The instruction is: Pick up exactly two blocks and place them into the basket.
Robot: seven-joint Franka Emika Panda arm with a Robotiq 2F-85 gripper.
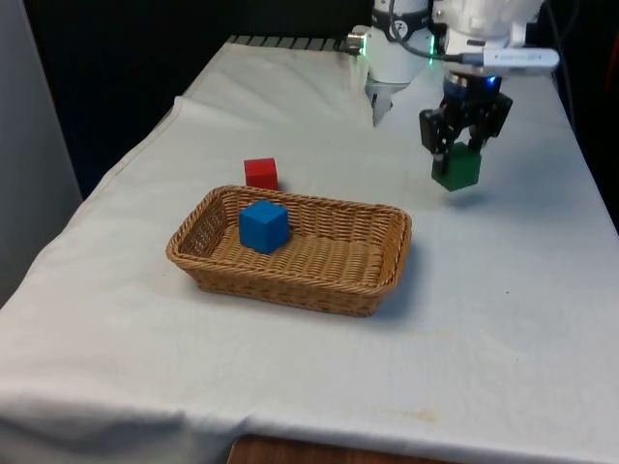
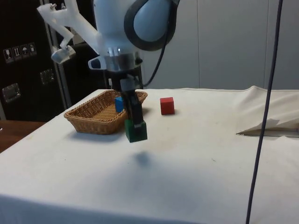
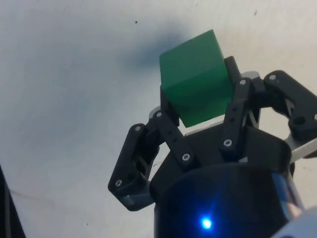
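Starting at the front view's left, you had the red block (image 1: 260, 173) resting on the white cloth (image 1: 290, 116) just behind the basket's far rim, apart from the wicker. Next came the wicker basket (image 1: 379, 273) itself, its long axis running across the picture, with a blue block (image 1: 263, 225) already lying inside, toward its left end. By my count that was one block in, two still out.

Furthest right, your gripper (image 1: 462, 158) was clenched on the green block (image 1: 456, 167), which hung clear of the cloth with its shadow beneath it in the side view. The wrist view showed the fingers (image 3: 169, 132) pressed against opposite faces of the cube, which sat slightly tilted between them.

The relation your next move turned on: the basket lay to the front view's left of the gripper and nearer that camera, and the right-hand half of its floor was bare. How much height you had over the rim was hard to judge from these angles; probably enough, but you would have wanted to check before traversing.
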